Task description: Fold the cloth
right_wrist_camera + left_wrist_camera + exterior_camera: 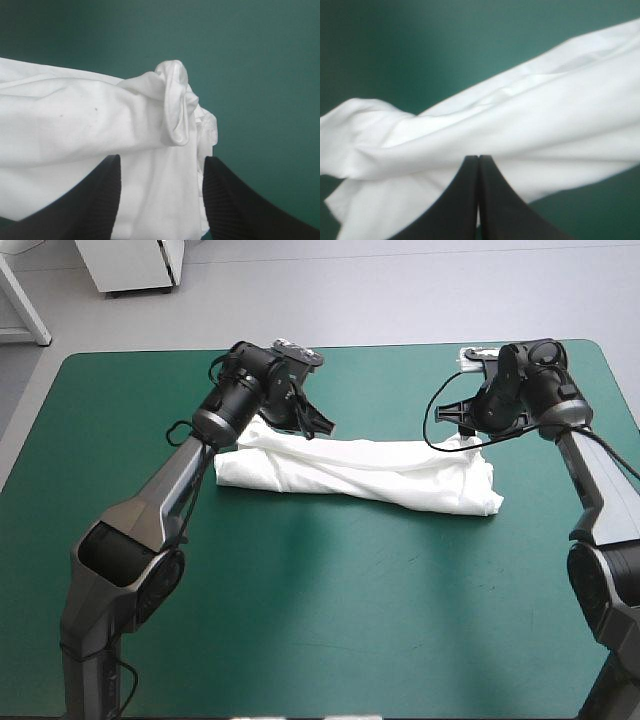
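The white T-shirt (360,472) lies folded into a long band across the middle of the teal-green table. My left gripper (318,426) is at the far edge of the band's left part, and the cloth lies on the table below it. In the left wrist view its black fingers meet in a pointed arch (478,159), shut on nothing. My right gripper (466,432) is over the band's far right end. In the right wrist view it stands open (161,158), with a bunched, rolled corner of the T-shirt (75,125) between and ahead of its fingers.
The teal-green cover (320,610) stretches wide between the band and the table's near edge. A narrower strip of cover (390,380) lies between the grippers and the far edge.
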Action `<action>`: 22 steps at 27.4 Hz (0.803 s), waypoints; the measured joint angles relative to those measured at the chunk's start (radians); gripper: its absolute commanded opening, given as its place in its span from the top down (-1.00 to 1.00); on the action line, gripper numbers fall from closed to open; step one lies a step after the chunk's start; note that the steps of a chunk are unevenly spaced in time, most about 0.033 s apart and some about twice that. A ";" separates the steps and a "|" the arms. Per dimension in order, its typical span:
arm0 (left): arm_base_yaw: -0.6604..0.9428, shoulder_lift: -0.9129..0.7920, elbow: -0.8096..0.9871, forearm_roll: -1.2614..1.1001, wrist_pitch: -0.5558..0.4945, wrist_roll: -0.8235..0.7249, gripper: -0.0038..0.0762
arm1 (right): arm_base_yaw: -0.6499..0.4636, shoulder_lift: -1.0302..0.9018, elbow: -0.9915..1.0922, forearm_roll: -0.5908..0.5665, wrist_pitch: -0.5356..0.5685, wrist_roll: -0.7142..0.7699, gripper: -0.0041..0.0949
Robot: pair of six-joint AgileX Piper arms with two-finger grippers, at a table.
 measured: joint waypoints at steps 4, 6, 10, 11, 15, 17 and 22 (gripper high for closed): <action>-0.075 0.002 0.000 -0.033 0.001 0.007 0.96 | 0.000 -0.004 0.000 -0.001 0.014 0.001 0.08; -0.099 0.008 0.000 -0.038 -0.005 0.007 0.96 | 0.000 -0.004 0.000 -0.001 0.020 0.001 0.08; -0.123 0.039 0.000 -0.039 -0.038 0.008 0.96 | 0.000 -0.004 0.000 -0.001 0.024 0.002 0.14; -0.124 0.051 0.000 -0.040 -0.048 0.008 0.96 | 0.000 -0.004 0.000 -0.001 0.025 0.002 0.15; -0.125 0.105 0.000 -0.064 -0.077 0.008 0.96 | 0.000 -0.004 0.000 -0.001 0.028 0.003 0.21; -0.125 0.132 0.000 -0.068 -0.088 0.008 0.96 | 0.000 -0.004 0.000 -0.001 0.030 0.003 0.21; -0.125 0.226 0.000 -0.072 -0.102 0.008 0.96 | 0.000 -0.004 0.000 -0.001 0.031 0.013 0.21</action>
